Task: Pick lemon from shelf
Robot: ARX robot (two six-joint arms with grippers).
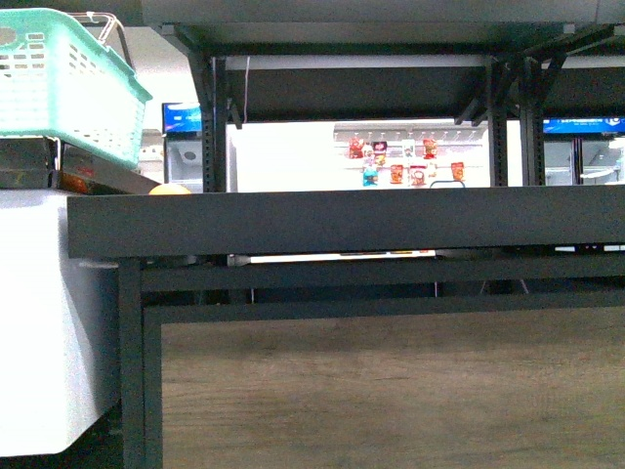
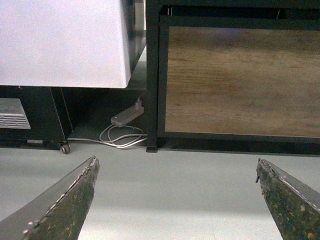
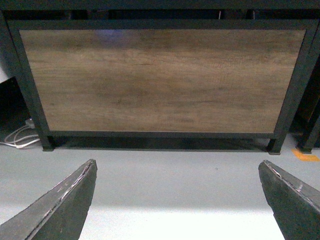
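- Black metal shelf [image 1: 342, 223] spans the front view, front lip at camera height, with a wood-grain panel [image 1: 391, 391] below.
- No lemon can be made out. An orange-yellow sliver [image 1: 169, 190] peeks over the lip at the shelf's left end, below a teal basket [image 1: 68, 83]; cannot tell which fruit.
- Left gripper [image 2: 176, 164] is low, aimed at the grey floor [image 2: 175, 200] by the panel's corner, fingers spread wide, empty.
- Right gripper [image 3: 177, 165] is low, square to the panel, fingers spread, empty.

A turquoise plastic basket [image 1: 68, 83] sits high at the left, above a white cabinet [image 1: 39, 322]. Far behind, a bright white wall shelf [image 1: 293, 156] holds small red and blue packets [image 1: 398, 162]. On the grey floor [image 2: 175, 190], a white power strip [image 2: 126, 115] and looped white cables [image 2: 120, 138] lie near a small caster [image 2: 64, 148].
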